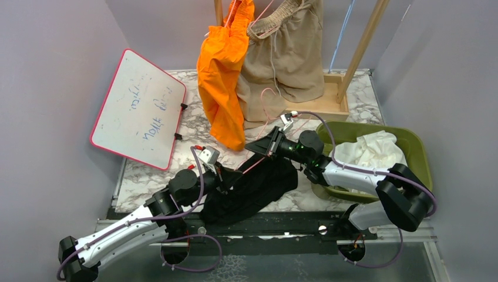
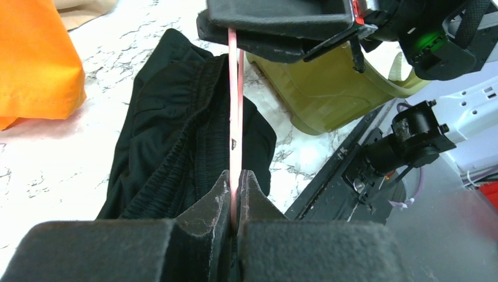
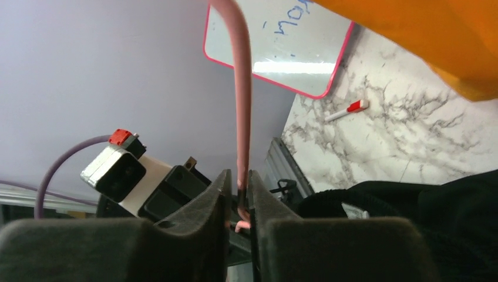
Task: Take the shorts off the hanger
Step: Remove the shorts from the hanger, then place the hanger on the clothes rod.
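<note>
One thin pink wire hanger (image 2: 235, 106) is being pinched in the narrow jaws of the left gripper (image 2: 236, 176) and the right gripper (image 3: 238, 176). Soft black fabric shorts (image 1: 252, 188) are lying on the marble worktop (image 1: 141, 176), already free of the wire.

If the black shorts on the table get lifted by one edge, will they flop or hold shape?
Likely floppy: the black shorts lie crumpled in soft folds on the marble table. Probably light, since the fabric looks thin. The gathered waistband would likely bunch rather than slip.
</note>
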